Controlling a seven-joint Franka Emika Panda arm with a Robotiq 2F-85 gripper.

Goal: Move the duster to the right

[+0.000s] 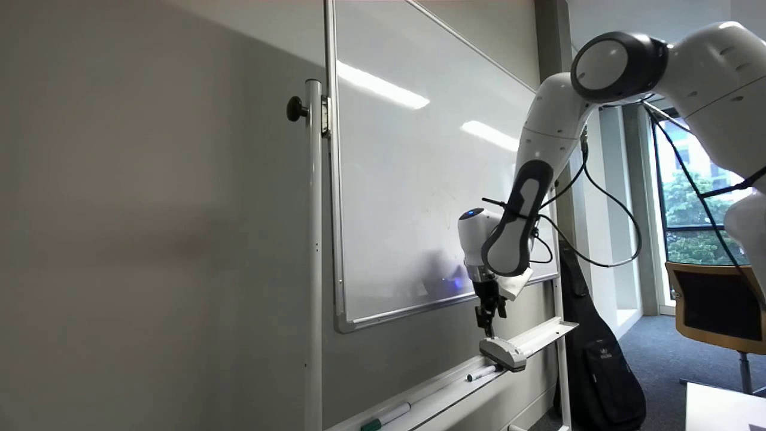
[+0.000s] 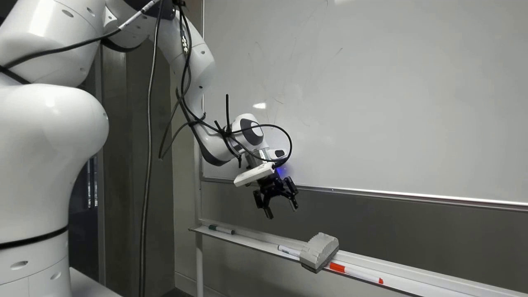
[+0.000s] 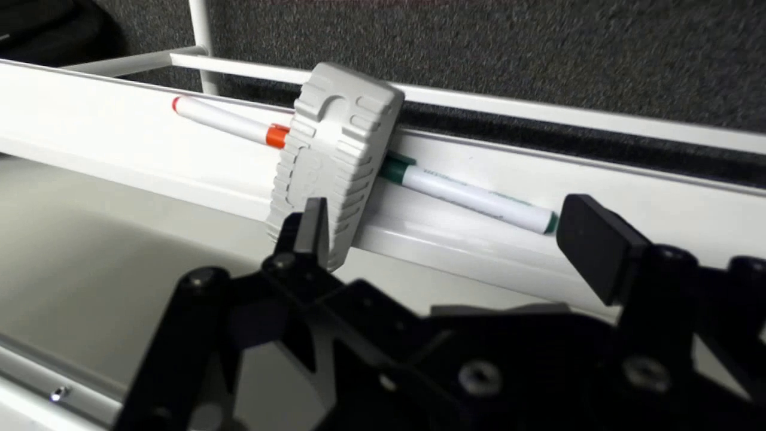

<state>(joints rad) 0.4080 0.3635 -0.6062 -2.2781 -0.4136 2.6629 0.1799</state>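
We have the arm (image 2: 198, 62) bent down beside the whiteboard (image 2: 371, 99), its claw (image 2: 281, 210) spread, higher than and apart from the duster (image 2: 320, 251).

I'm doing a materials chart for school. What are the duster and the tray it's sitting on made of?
The whiteboard duster looks like matte grey plastic: it has moulded ridges and hardly any shine. I can't judge its underside. The marker tray looks like smooth white-painted metal, thin-edged with a soft shine, but could be plastic.

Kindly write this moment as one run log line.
duster: across tray | fingers: open, apart from duster | grasp: none | task: move right, completion unclear
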